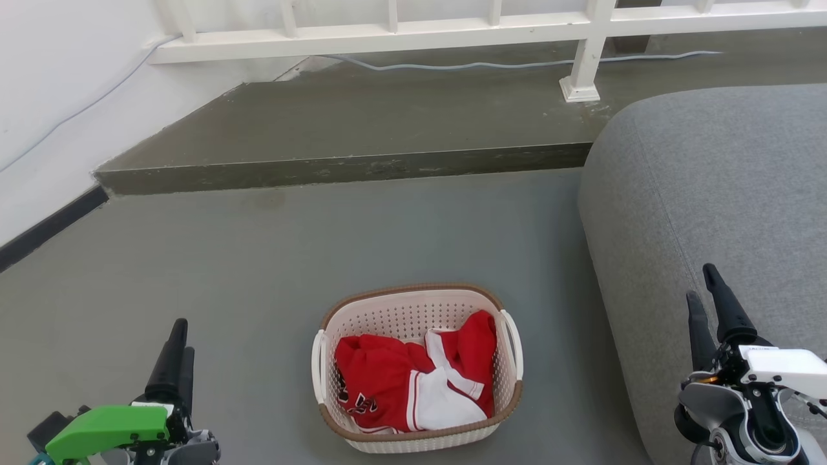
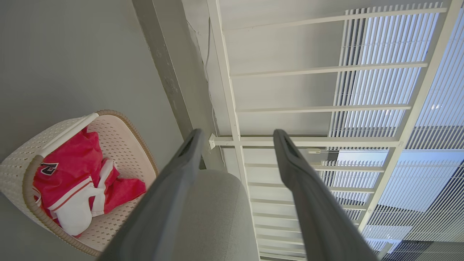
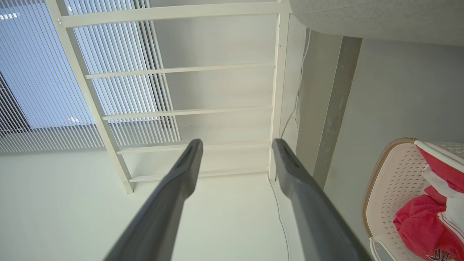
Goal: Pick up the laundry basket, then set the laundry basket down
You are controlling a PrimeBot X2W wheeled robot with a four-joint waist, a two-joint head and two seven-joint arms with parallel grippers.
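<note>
The laundry basket [image 1: 413, 288] stands on the grey floor at the lower middle of the head view. It is cream-white and perforated, with a brown rim and two white side handles. A red and white garment [image 1: 400, 381] lies inside it. My left gripper [image 1: 183, 336] is off to the basket's left, open and holding nothing. My right gripper [image 1: 701, 281] is to the basket's right, over the sofa's edge, and is open too. In the left wrist view the basket [image 2: 127, 123] lies left of my open left gripper [image 2: 238, 135]. In the right wrist view the basket [image 3: 395, 174] sits at the lower right, beside the open right gripper [image 3: 236, 143].
A large grey sofa cushion [image 1: 711, 194] bulks close to the basket's right side. A raised concrete step [image 1: 349, 168] runs across behind the basket, with a white railing [image 1: 387, 32] and a cable [image 1: 484, 64] on it. A white wall [image 1: 52, 97] closes the left.
</note>
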